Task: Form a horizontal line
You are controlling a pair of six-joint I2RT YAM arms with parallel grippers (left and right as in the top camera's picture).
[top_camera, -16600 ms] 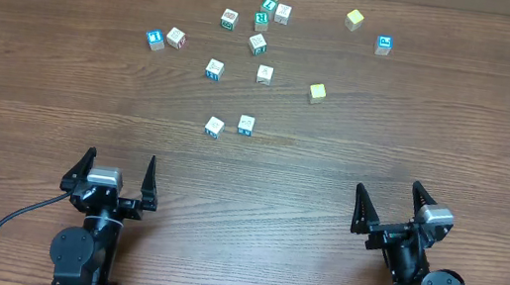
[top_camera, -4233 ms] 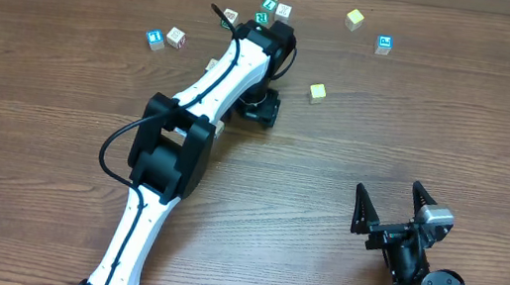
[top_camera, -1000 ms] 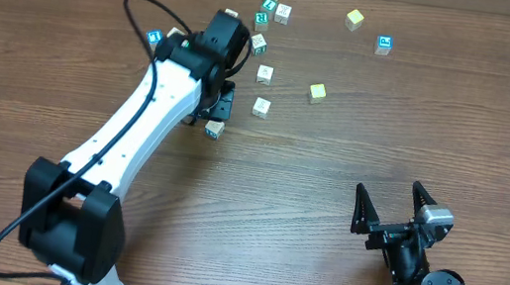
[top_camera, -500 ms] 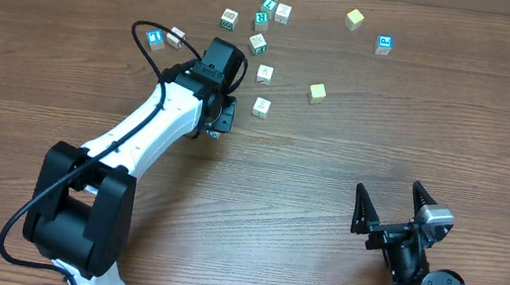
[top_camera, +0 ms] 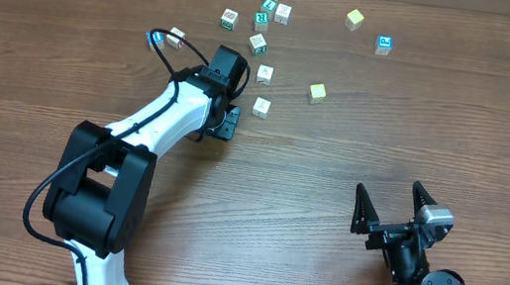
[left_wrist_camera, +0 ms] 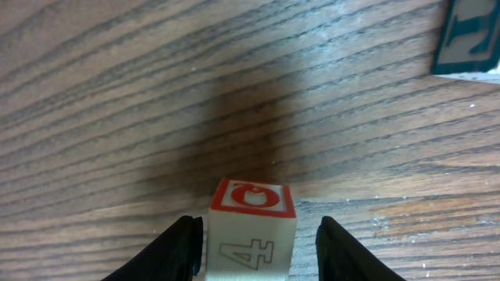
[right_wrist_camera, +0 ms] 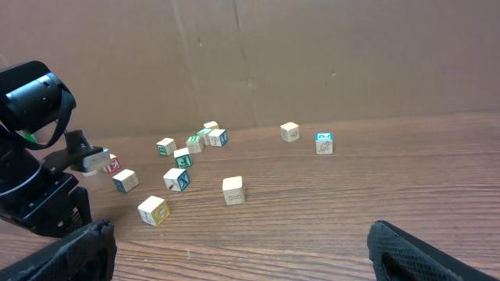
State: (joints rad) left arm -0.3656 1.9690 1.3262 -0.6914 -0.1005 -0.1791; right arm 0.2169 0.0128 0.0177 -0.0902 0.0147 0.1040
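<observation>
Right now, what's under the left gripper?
A wooden cube, red print on top and a 4 on its side, sits between the fingers of the left gripper in the wrist view. From overhead the gripper hides it completely.

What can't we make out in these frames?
Overhead: the left arm hides the red-print cube seen in the left wrist view.
Left wrist: the frame's top right corner cuts off a blue-print cube.
Right wrist: prints on the scattered cubes are too small to read.
</observation>
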